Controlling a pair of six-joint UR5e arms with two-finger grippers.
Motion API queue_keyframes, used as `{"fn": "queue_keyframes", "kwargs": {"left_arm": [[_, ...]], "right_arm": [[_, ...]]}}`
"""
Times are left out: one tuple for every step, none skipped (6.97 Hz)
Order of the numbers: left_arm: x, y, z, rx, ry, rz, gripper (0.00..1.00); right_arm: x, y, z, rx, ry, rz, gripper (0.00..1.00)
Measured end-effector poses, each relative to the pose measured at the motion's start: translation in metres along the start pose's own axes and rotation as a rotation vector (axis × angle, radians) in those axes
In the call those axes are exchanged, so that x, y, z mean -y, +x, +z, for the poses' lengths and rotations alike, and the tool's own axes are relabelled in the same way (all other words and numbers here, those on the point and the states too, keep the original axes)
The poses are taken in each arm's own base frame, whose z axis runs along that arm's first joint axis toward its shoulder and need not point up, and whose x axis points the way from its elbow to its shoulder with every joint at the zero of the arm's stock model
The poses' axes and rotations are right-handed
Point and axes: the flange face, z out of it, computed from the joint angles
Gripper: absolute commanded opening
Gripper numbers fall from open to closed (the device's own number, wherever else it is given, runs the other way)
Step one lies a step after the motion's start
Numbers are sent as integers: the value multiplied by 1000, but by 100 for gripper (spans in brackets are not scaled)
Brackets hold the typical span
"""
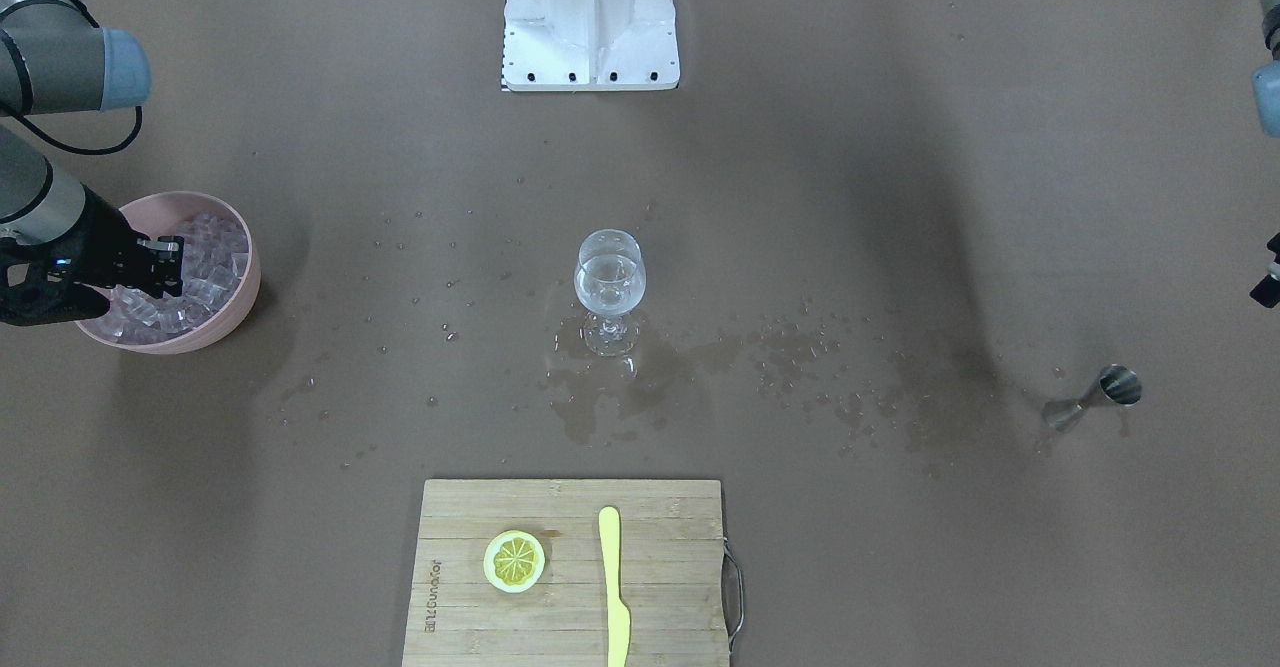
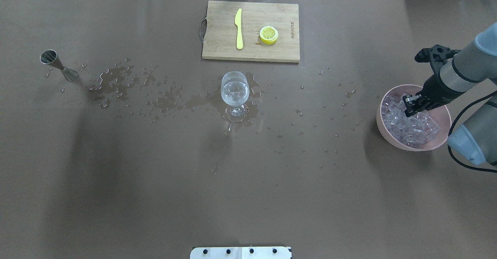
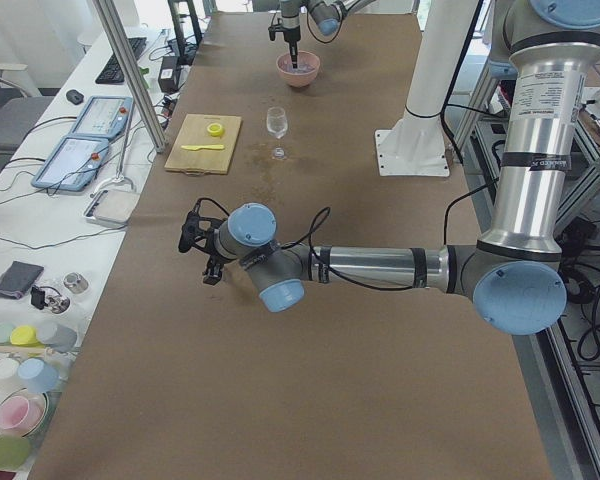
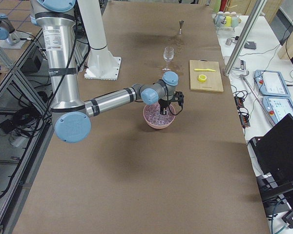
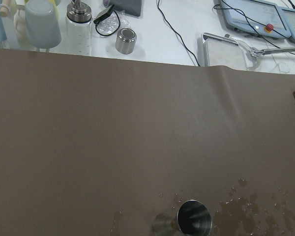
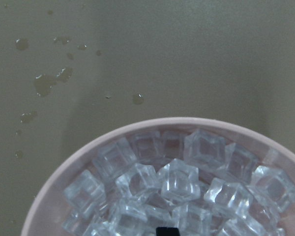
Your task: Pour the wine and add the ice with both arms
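While the right gripper dips among the ice heaped in the pink bowl at the table's right end, its jaws shut, the wine glass mid-table holds a little clear wine. The left gripper is wide open; it hangs near the steel jigger, far left.

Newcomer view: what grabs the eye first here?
The right pincer is down in the pink bowl of ice at the table's right end. Mid-table stands a wine glass with clear liquid, ringed by spilled puddles that trail toward a steel jigger on the robot's left.
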Motion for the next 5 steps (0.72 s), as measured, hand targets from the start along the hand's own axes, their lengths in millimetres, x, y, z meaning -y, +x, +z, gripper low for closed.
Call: {"fn": "queue_keyframes", "kwargs": {"left_arm": [[0, 0, 0, 0, 0, 0, 98], [0, 0, 0, 0, 0, 0, 98], [0, 0, 0, 1, 1, 0, 98], [0, 0, 0, 1, 1, 0, 98], [0, 0, 0, 1, 1, 0, 98]], "right_arm": [[4, 3, -10, 18, 4, 7, 68], [8, 7, -20, 37, 12, 15, 74], [8, 11, -26, 44, 20, 18, 75], [7, 14, -28, 42, 25, 22, 75], [5, 18, -26, 39, 23, 29, 75]]}}
